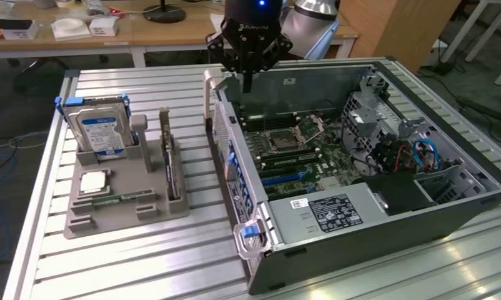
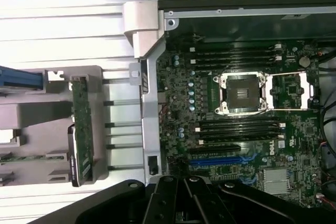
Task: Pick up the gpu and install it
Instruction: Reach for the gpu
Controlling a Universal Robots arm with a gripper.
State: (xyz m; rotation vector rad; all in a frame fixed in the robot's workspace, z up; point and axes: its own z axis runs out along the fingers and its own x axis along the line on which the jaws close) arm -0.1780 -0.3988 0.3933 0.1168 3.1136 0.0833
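Findings, near to far.

1. Slatted metal table point(image 1: 133, 262): carries all items noted below.
2. Computer case point(image 1: 359, 247): open tower lying on its side, toward the exterior view's right. The power supply point(image 1: 330, 212), with a white label, sits at the near end of the case interior.
3. Grey holder point(image 1: 109, 215): stands on the table to the exterior view's left of the case, near it but not touching.
4. The gpu point(image 1: 168, 162): stands on its long edge in a slot on the side of the holder nearest the case. It is upright and seated in the holder. Nothing is gripping it.
5. A processor chip point(image 1: 92, 182) lies flat and a narrow green memory stick point(image 1: 117, 199) stands on its long edge in the holder. The hard drive point(image 1: 96, 128), with a blue-white label, stands upright at the holder's far end.
6. Motherboard point(image 1: 297, 153): exposed inside the case. The blue expansion slot point(image 1: 285, 179) carries no card. The processor socket point(image 1: 282, 139) lies beyond it.
7. Hand point(image 1: 246, 86): hangs above the far corner of the case on the exterior view's left, pointing down. The fingers are closed together and hold nothing. It is well apart from the gpu.
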